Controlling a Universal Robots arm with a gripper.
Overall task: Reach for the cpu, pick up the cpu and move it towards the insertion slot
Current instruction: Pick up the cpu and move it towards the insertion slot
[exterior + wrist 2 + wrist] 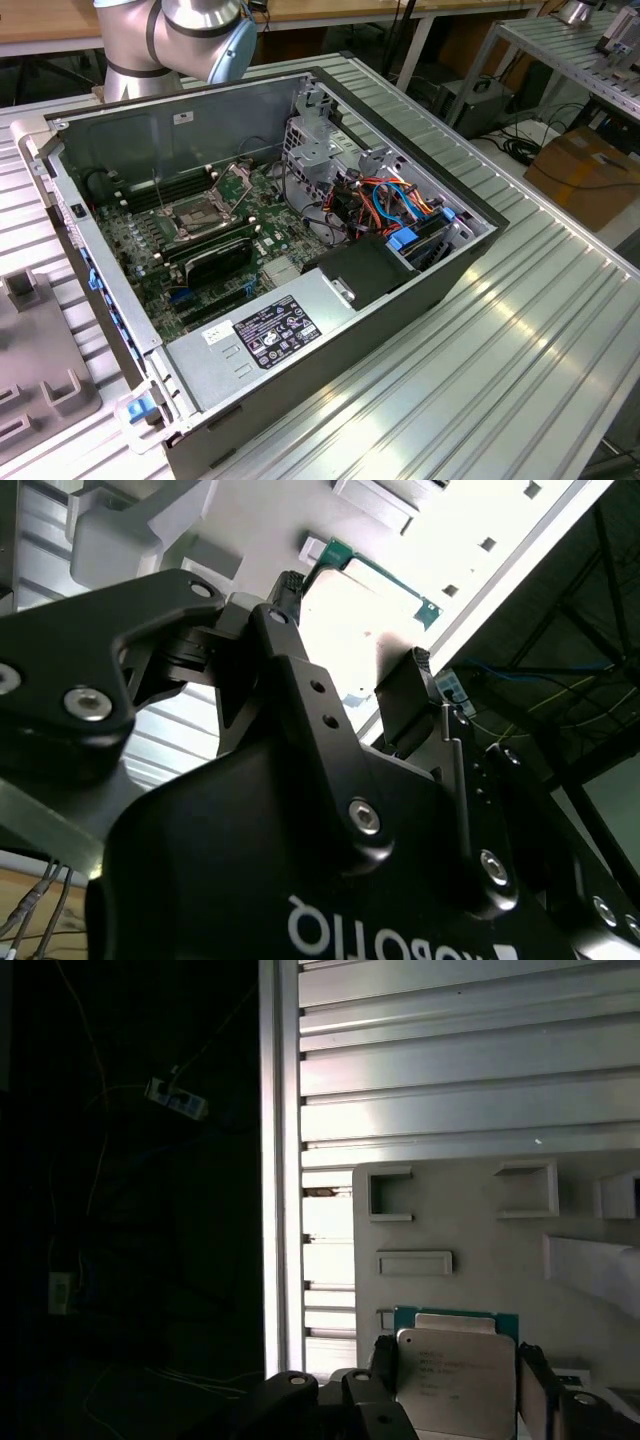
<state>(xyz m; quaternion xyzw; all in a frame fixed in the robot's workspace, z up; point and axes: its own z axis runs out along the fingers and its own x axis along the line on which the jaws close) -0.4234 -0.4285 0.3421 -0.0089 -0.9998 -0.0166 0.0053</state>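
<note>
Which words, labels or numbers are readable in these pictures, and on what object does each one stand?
None can be read clearly.
The power supply label: too small.
The sticker on the case wall: too small.
Print on the cpu: blurred.
The white letters on the gripper: upside down, cut off.

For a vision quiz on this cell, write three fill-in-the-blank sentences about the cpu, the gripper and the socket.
1. In the first wrist view the cpu has a ____ board edge.
2. The gripper is nearest to the ____.
3. In the exterior view the insertion slot sits inside an open computer ____.
Missing words: green; cpu; case.
</note>
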